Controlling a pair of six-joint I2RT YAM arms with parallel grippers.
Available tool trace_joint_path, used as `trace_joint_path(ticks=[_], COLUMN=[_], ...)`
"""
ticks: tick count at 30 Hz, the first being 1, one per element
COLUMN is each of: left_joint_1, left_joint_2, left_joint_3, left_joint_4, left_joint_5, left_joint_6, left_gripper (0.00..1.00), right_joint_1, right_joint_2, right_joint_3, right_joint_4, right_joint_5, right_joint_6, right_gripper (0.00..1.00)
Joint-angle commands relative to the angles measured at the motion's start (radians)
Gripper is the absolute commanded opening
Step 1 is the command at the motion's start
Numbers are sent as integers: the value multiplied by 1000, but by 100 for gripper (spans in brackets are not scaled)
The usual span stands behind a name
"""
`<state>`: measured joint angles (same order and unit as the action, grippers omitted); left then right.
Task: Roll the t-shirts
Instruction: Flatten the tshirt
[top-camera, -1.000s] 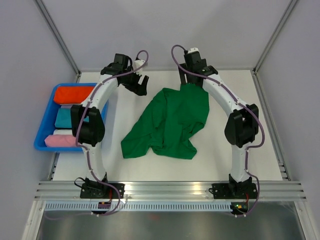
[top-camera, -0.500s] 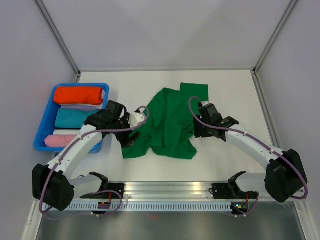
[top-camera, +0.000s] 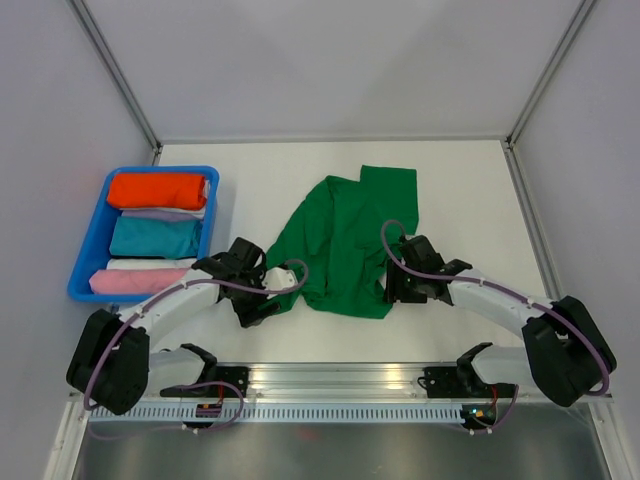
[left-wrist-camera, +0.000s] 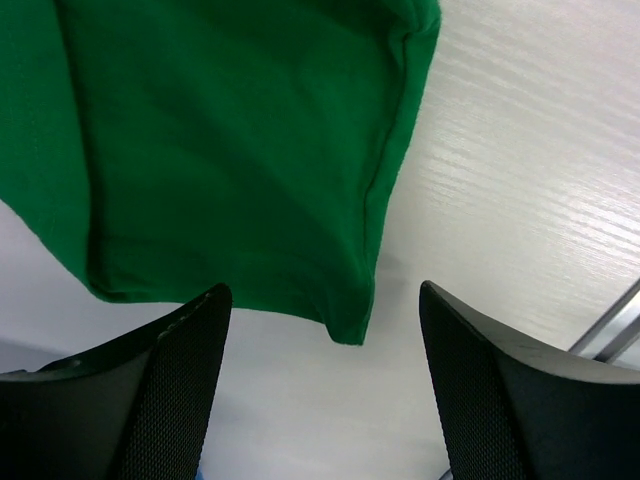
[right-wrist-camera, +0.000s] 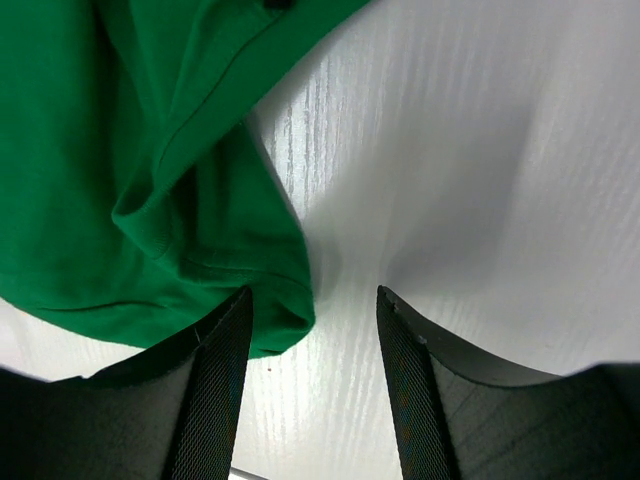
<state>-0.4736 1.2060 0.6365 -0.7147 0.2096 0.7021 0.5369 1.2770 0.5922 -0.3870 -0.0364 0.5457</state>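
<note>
The emerald-green t-shirt (top-camera: 340, 240) lies crumpled and spread on the white table at centre. My left gripper (top-camera: 258, 296) is open at the shirt's near left corner; in the left wrist view that corner (left-wrist-camera: 345, 325) hangs between my spread fingers (left-wrist-camera: 170, 390), not touching them. My right gripper (top-camera: 392, 285) is open at the shirt's near right corner; in the right wrist view the hem (right-wrist-camera: 270, 320) lies against my left finger (right-wrist-camera: 215, 400), with the shirt's corner between the fingers.
A blue bin (top-camera: 85, 278) at the left holds an orange-red bundle (top-camera: 155, 190), a teal bundle (top-camera: 155, 237) and a pink bundle (top-camera: 135, 281). White walls enclose the table. A metal rail (top-camera: 340, 378) runs along the near edge.
Both arms have swung from the far side of the table down to the shirt's near corners. The shirt's far right part, under my right gripper earlier, still lies flat on the table.
</note>
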Motion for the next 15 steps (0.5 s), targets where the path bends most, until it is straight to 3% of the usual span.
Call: trace_joint_path(ticks=[1, 5, 8, 9, 10, 11, 15], left_joint_1=[-7, -7, -7, -7, -7, -7, -7], left_joint_2=[30, 58, 79, 89, 89, 84, -15], left_joint_3=[-41, -86, -112, -109, -104, -94, -75], left_joint_4=[106, 162, 195, 198, 198, 198, 196], left_joint_5=[-45, -58, -62, -67, -73, -76, -79], left_joint_6=[23, 27, 36, 31, 24, 5, -29], left_gripper=[80, 66, 43, 22, 8, 3, 2], right_joint_1=[1, 2, 3, 2, 2, 2, 0], right_joint_2=[-7, -54, -87, -90, -87, -76, 13], right_joint_3=[-9, 12, 26, 20, 11, 0, -66], right_joint_4=[85, -9, -42, -39, -17, 0, 118], right_joint_5=[-65, 19, 18, 12, 3, -9, -103], right_joint_6=[40, 11, -1, -1, 0, 2, 36], right_gripper=[59, 59, 59, 59, 59, 59, 57])
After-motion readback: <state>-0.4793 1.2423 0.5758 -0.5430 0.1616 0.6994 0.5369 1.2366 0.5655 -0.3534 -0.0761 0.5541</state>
